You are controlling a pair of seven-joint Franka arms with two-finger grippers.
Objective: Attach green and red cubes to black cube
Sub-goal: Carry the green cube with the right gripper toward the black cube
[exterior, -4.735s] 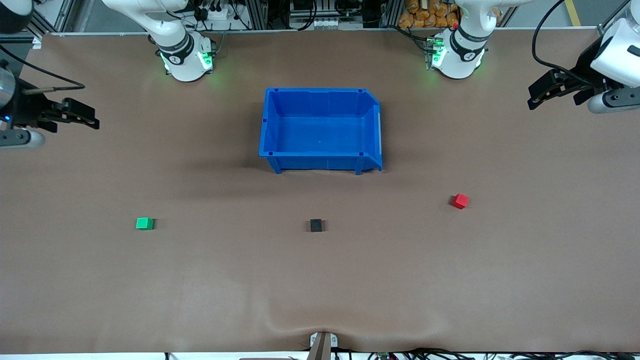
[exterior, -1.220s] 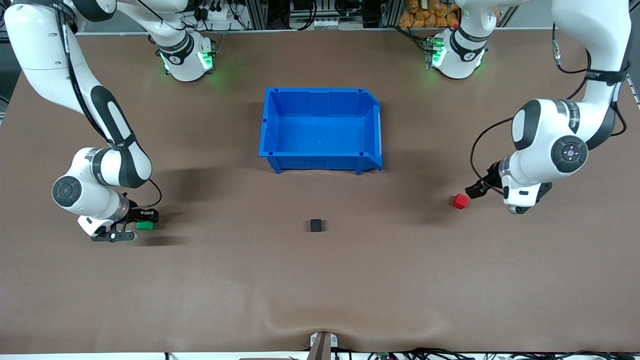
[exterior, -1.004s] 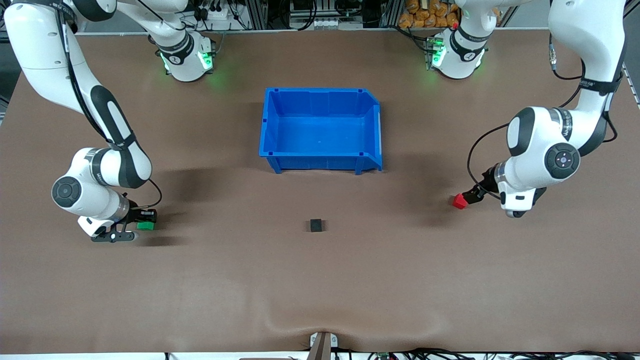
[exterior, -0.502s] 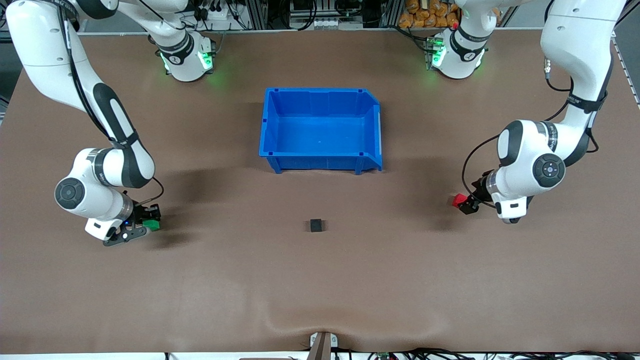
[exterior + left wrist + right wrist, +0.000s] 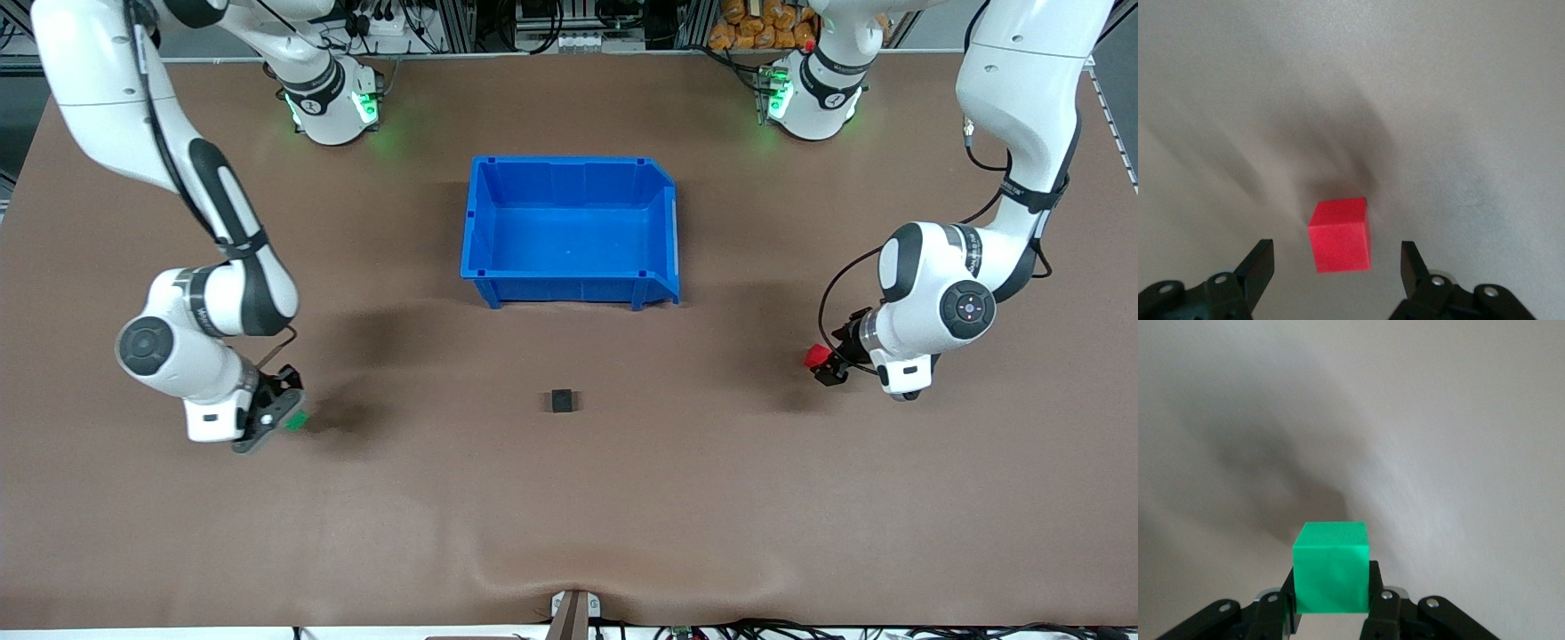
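Note:
The green cube (image 5: 1331, 567) is clamped between the fingers of my right gripper (image 5: 1331, 599), which is shut on it. In the front view that gripper (image 5: 283, 411) holds the green cube (image 5: 297, 420) just above the table at the right arm's end. The red cube (image 5: 1339, 235) rests on the table between the fingers of my left gripper (image 5: 1336, 267). That gripper is open, with a gap on each side of the cube. From the front, the left gripper (image 5: 827, 366) sits low at the red cube (image 5: 814, 356). The black cube (image 5: 561, 401) lies alone mid-table.
A blue bin (image 5: 569, 271) stands open and empty, farther from the front camera than the black cube. Both arms' bases are at the table's back edge. A wrinkle in the brown mat (image 5: 569, 578) runs along the front edge.
My right gripper has lifted the green cube and carried it toward the black cube. My left gripper has come down around the red cube, and its jaws have narrowed.

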